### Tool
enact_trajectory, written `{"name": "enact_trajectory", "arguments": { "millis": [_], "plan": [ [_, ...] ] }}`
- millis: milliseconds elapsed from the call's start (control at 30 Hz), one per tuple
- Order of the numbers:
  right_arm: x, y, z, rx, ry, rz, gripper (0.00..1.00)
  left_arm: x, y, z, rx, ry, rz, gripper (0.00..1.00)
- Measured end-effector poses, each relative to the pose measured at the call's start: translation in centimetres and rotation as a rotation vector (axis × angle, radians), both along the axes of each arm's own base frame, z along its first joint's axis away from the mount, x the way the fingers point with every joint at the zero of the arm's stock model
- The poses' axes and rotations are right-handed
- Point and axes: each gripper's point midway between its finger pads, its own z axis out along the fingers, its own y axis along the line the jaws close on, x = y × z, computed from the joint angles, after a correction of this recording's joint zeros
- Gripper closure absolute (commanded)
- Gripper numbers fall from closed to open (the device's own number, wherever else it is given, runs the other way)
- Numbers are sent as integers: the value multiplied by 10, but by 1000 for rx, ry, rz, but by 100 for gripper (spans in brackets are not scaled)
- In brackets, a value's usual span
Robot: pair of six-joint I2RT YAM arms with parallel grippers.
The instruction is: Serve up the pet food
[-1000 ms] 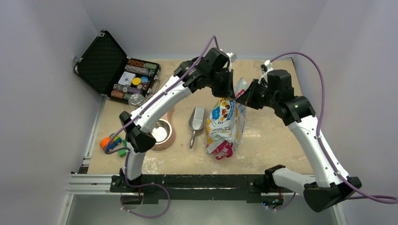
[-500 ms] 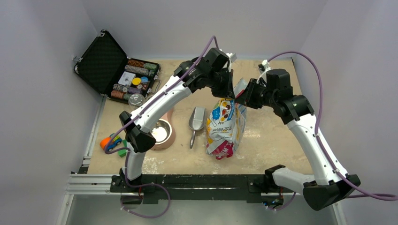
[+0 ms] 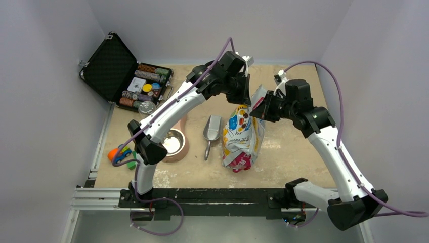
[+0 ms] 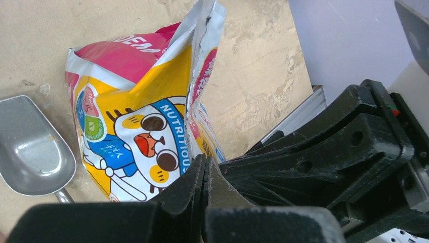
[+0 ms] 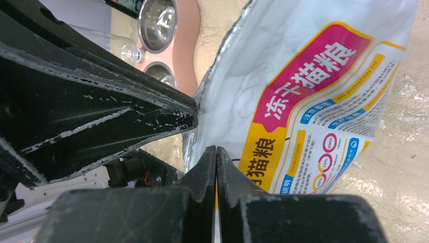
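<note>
Item: bag (image 3: 242,139), standing mid-table, its top held up between my two grippers
Food: none in view (presumably inside the bag)
Left gripper (image 4: 203,169): jaws pressed together on the left lip of the bag's top
Right gripper (image 5: 216,154): jaws pressed together on the right lip, opposite
Scoop (image 3: 211,127): lying just left of the bag, untouched
Bowl (image 3: 173,142): left of the scoop, no kibble seen in it
Step, by my judgement: opening the bag
Next: draw the two lips apart evenly, left and right, without tipping the bag; then one gripper must let go to fetch the scoop
</note>
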Motion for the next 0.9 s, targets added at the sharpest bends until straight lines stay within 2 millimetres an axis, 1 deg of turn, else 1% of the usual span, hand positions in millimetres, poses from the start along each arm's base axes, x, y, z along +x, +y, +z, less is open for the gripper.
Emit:
{"name": "enact_trajectory", "arguments": {
  "millis": [100,167,233,333,433,533,667,767,900],
  "plan": [
    [-2,-1,0,-2,0,1,100,0,1,-4,11,3,-2,76],
    [-2,-2,0,-3,-3,-3,100,-1,2,-5,15,7,-2,64],
    [-3,-4,0,-8,-10,-14,100,-1,2,-5,16,9,-1,58],
    [-8,-7,0,-9,-19,-23,100,-2,2,-6,17,14,1,55],
    [-8,-10,2,-14,-31,-37,100,-3,2,-6,19,17,4,58],
    [-8,-11,-2,-18,-23,-39,100,-3,4,-4,18,11,10,59],
    [-9,-11,-8,-25,-10,-41,100,-2,9,5,13,-18,27,55],
    [-9,-12,-9,-27,-6,-41,100,-1,15,15,6,-45,45,54],
    [-9,-12,-9,-27,-7,-41,100,-1,20,22,3,-60,61,54]
  ]
}}
